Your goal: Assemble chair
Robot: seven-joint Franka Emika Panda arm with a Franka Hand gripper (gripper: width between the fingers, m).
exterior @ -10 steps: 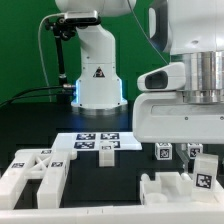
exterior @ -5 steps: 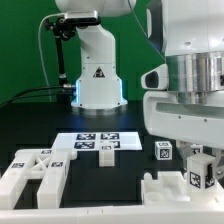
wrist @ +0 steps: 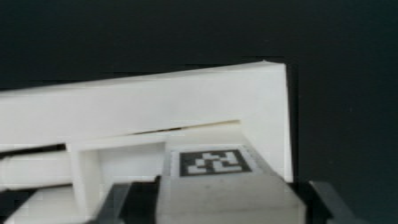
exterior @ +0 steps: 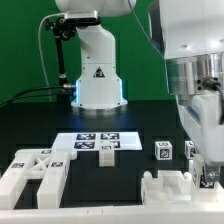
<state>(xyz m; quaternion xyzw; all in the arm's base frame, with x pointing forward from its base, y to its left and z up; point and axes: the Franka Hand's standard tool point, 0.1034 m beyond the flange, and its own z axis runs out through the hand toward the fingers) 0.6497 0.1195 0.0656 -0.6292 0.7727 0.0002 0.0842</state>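
While a tagged chair block point(wrist: 215, 160), at four o'clock in the exterior view, is straddled by the fingers point(wrist: 128, 203) of the gripper point(wrist: 221, 200) (clamped or only close cannot be told), it could be tipped by an off-centre squeeze, and the cube point(exterior: 163, 152) beyond knocked.

The black desk point(exterior: 40, 125) carries the marker board point(exterior: 95, 143) mid-desk, a small tagged cube point(exterior: 163, 151) to the exterior view's right of it, a white chair part point(exterior: 35, 175) near-left, another chair block point(exterior: 165, 188) near-right, and the arm's base point(exterior: 98, 88) behind.
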